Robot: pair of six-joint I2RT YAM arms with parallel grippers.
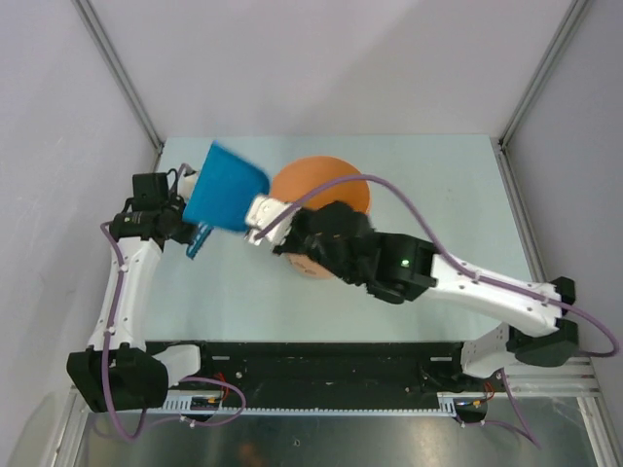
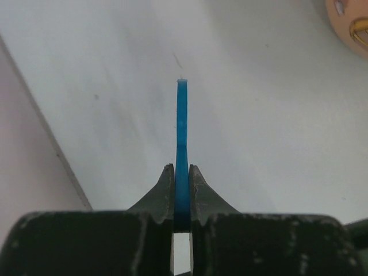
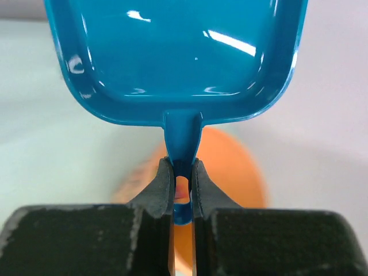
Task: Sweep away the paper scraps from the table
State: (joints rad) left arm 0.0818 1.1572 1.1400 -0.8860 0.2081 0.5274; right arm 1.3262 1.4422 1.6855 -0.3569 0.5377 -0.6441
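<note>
My right gripper point(image 1: 255, 212) point(image 3: 181, 163) is shut on the handle of the blue plastic dustpan point(image 1: 224, 197) point(image 3: 172, 57). It holds the pan raised and tilted over the left middle of the pale green table point(image 1: 428, 175). The pan's inside looks empty. My left gripper point(image 1: 187, 232) point(image 2: 181, 168) is shut on the thin blue brush handle point(image 2: 181, 126), and the brush point(image 1: 198, 241) hangs just left of and below the pan. No paper scraps show on the table. Two small blurred marks show on the orange bowl's outer side; I cannot tell what they are.
An orange round bowl point(image 1: 336, 185) point(image 3: 236, 167) stands mid-table, partly under my right arm and right of the dustpan. Grey walls and metal rails point(image 1: 122, 78) close the left, back and right sides. The black front rail point(image 1: 321, 355) runs along the near edge.
</note>
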